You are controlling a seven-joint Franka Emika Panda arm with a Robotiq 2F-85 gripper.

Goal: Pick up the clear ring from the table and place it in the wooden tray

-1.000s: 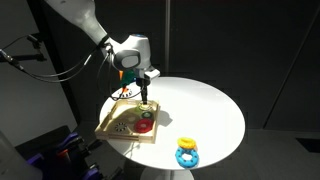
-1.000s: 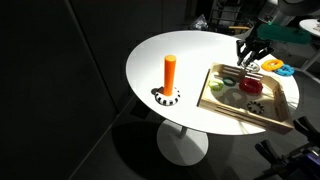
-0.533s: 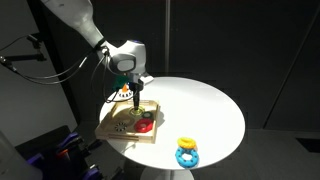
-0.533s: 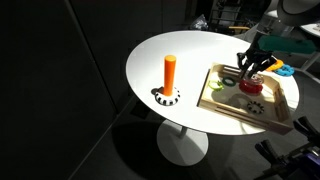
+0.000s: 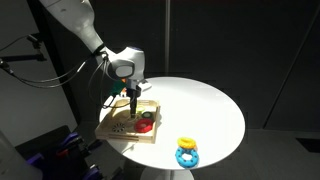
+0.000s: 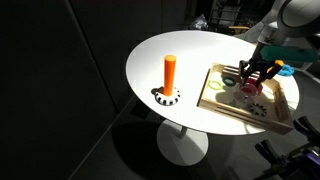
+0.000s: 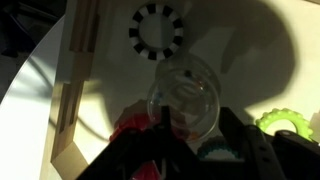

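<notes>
Above wooden tray (image 5: 107, 118), gripper (image 5: 133, 107) opening near clear ring (image 7: 185, 95), close over red ring (image 5: 146, 126); I'd lower near tray floor, part fingers wider; ring may roll.

My arm (image 5: 82, 28) comes in from above and bends at the wrist (image 5: 123, 68), so the gripper (image 5: 132, 104) hangs pointing straight down. Its fingers (image 7: 240, 142) are opening near the clear ring (image 7: 186, 92).
</notes>
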